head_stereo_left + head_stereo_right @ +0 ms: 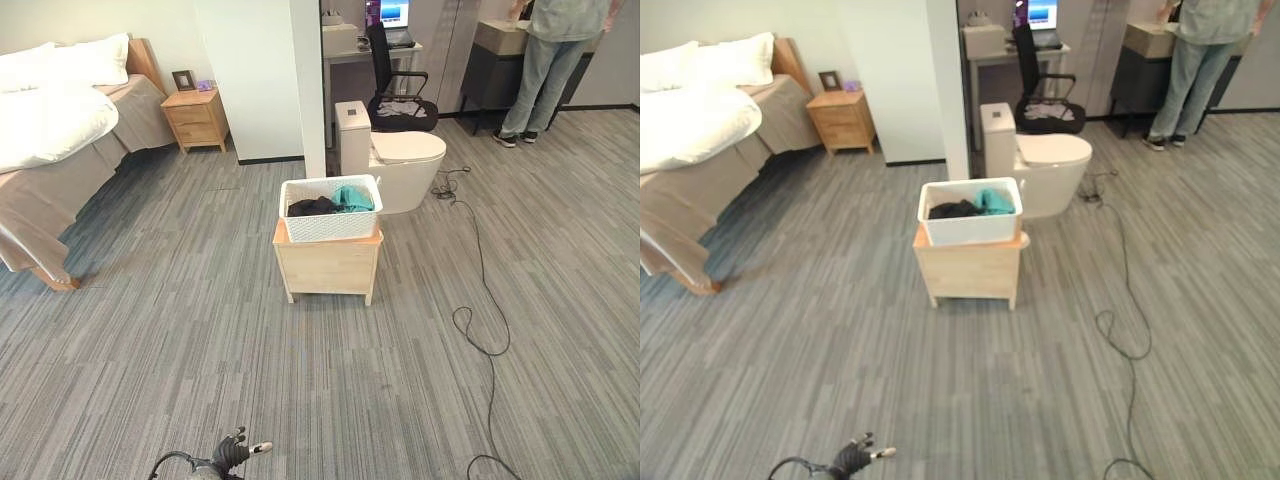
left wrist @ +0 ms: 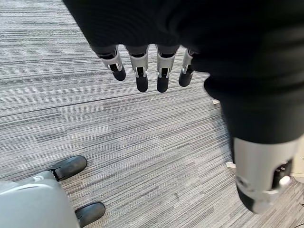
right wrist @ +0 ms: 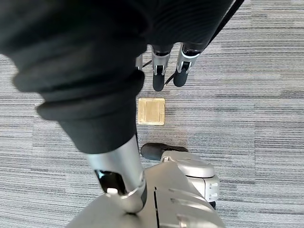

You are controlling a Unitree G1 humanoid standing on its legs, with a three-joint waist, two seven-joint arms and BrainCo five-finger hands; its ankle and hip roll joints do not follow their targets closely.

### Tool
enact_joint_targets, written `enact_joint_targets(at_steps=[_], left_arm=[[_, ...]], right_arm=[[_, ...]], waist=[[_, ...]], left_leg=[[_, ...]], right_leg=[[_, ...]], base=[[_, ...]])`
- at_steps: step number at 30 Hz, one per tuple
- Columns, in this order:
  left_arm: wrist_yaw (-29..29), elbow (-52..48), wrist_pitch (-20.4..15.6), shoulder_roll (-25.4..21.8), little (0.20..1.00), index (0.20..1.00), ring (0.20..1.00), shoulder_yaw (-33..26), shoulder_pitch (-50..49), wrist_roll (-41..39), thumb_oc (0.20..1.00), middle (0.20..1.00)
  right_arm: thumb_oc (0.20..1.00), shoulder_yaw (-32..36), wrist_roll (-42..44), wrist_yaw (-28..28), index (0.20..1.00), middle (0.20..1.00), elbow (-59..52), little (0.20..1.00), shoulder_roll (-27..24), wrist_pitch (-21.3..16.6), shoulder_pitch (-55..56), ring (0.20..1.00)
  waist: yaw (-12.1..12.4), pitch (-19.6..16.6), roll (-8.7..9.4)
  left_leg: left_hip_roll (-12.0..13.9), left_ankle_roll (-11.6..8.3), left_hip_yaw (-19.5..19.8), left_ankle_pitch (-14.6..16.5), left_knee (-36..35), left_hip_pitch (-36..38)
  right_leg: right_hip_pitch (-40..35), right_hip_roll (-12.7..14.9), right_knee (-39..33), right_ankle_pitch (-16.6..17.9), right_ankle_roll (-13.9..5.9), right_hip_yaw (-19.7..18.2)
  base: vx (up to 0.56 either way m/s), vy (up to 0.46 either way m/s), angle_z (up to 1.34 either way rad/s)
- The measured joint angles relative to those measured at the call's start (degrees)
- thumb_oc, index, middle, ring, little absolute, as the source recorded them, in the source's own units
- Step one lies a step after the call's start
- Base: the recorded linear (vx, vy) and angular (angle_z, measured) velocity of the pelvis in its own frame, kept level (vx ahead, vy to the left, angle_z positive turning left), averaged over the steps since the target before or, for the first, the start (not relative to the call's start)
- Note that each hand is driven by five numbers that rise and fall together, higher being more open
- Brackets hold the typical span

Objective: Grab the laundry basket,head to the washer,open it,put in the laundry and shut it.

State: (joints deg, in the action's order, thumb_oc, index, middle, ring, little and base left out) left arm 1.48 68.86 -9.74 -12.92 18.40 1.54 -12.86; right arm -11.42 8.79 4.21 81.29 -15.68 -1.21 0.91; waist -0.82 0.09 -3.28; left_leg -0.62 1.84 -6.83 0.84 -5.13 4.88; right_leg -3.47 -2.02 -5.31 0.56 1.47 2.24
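Presently the left hand's fingers [image 2: 138,71] hang straight and released above the grey striped carpet [image 2: 118,137], grasping nothing. The right hand's fingers [image 3: 159,76] are likewise straight and released, empty, over the same carpet near a small brass floor plate [image 3: 151,111]. The left hand [image 1: 232,453] shows at the lower edge of the head view, well apart from the work. The white laundry basket [image 1: 331,224] stands on a low wooden counter [image 1: 329,266] mid-room, untouched, holding dark clothing [image 1: 312,207] and teal clothing [image 1: 352,197]. Just behind it stands a white toilet [image 1: 405,165]. A bed [image 1: 60,150] and a nightstand [image 1: 196,119] occupy the far left; a person [image 1: 556,60] stands at the far right.
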Motion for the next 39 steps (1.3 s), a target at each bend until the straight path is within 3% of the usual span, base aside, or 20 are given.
enact_joint_targets(at_steps=[9,30,33,34,36,37,38,39], left_arm=[[0.0,-0.2,0.0,0.0,1.0,1.0,1.0,-1.6,-0.2,-0.7,1.0,1.0],[0.9,-0.2,0.3,1.0,1.0,1.0,1.0,-2.8,-2.2,-5.6,1.0,1.0],[1.3,-0.2,0.4,1.5,1.0,1.0,1.0,-4.4,-1.9,-7.5,1.0,1.0],[1.4,0.2,0.5,1.8,1.0,1.0,1.0,-4.9,-0.6,-7.6,1.0,1.0],[1.5,0.8,0.5,2.3,1.0,1.0,1.0,-4.8,0.0,-9.0,1.0,1.0],[1.6,0.6,0.5,2.2,1.0,1.0,1.0,-5.0,0.9,-9.9,1.0,1.0],[1.5,0.1,0.5,1.6,1.0,1.0,1.0,-5.5,1.4,-10.2,1.0,1.0],[1.5,-0.3,0.5,1.6,1.0,1.0,1.0,-5.7,1.2,-10.8,1.0,1.0]], right_arm=[[1.0,0.0,0.0,0.0,1.0,1.0,0.2,1.0,0.1,0.0,0.7,1.0],[1.0,1.3,2.9,-0.2,1.0,1.0,1.1,1.0,-1.0,0.2,1.3,1.0],[1.0,1.2,2.9,-0.2,1.0,1.0,2.0,1.0,-0.7,0.2,0.7,1.0],[1.0,1.1,2.8,-0.2,1.0,1.0,2.4,1.0,-0.5,0.2,-0.4,1.0],[1.0,1.1,2.8,-0.2,1.0,1.0,2.6,1.0,-0.6,0.1,-1.3,1.0],[1.0,1.0,2.8,-0.2,1.0,1.0,2.5,1.0,-0.6,0.1,-2.0,1.0],[1.0,0.5,2.9,-0.3,1.0,1.0,3.0,1.0,-0.5,0.3,-2.4,1.0],[1.0,0.1,2.9,-0.2,1.0,1.0,3.0,1.0,-0.6,0.3,-2.7,1.0]], waist=[[0.1,-0.4,0.57],[0.1,-1.5,-1.54],[0.4,0.0,-0.93],[1.1,2.2,1.21],[1.7,4.6,3.08],[1.8,5.4,3.51],[2.2,6.1,3.87],[2.3,6.5,3.93]], left_leg=[[0.0,-0.28,1.5,-0.2,0.0,-0.1],[0.3,-1.62,4.7,-1.1,0.2,-1.6],[0.1,-3.24,5.1,-0.9,4.3,-3.6],[-0.8,-5.29,5.3,-0.9,11.8,-7.5],[-2.1,-7.8,7.8,-2.6,23.4,-14.7],[-1.9,-8.52,7.7,-2.9,27.3,-17.3],[-0.4,-7.95,5.6,-2.3,29.2,-20.1],[1.1,-7.69,4.4,-2.5,26.2,-20.1]], right_leg=[[-0.7,0.1,0.3,0.0,0.27,1.6],[-0.7,-0.4,-0.1,-0.8,1.13,4.5],[-0.8,-0.1,0.3,-1.0,1.61,4.8],[-0.7,1.4,0.2,-0.4,2.52,5.5],[0.3,2.0,1.7,-1.6,3.57,6.4],[0.6,2.1,1.8,-1.8,3.89,6.6],[-0.4,1.8,-0.2,-1.5,3.59,8.4],[-0.6,1.4,-0.2,-1.3,3.65,9.3]], base=[[0.0,-0.024,0.08],[0.01,-0.074,0.08],[-0.01,-0.13,0.15],[-0.01,-0.117,0.17],[0.12,-0.105,0.39],[0.15,-0.021,0.44],[0.12,0.025,0.22],[0.2,0.05,0.24]])
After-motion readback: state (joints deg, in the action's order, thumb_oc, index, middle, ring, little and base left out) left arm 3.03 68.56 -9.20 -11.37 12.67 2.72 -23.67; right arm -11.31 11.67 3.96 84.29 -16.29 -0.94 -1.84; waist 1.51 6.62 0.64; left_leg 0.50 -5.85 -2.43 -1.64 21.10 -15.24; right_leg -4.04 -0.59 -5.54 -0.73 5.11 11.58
